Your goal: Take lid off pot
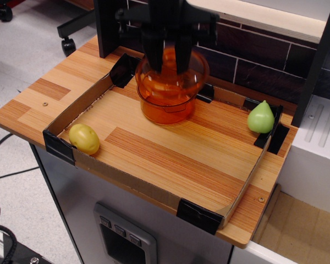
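Note:
The orange lid (pixel 193 70) hangs in my gripper (pixel 168 61), whose two black fingers (pixel 153 55) are shut on the knob at the lid's centre. The lid is held a little above the orange pot (pixel 166 110) and overlaps the pot's rim in this view. The pot stands on the wooden board at the back middle of the cardboard tray (pixel 82 102). Its lower wall shows below the lid; its inside is mostly hidden behind the lid.
A yellow-green potato-like fruit (pixel 84 138) lies in the tray's front left corner. A green pear (pixel 261 117) stands at the tray's right wall. A dark tiled wall (pixel 253 60) and a black post (pixel 110 27) stand behind the pot.

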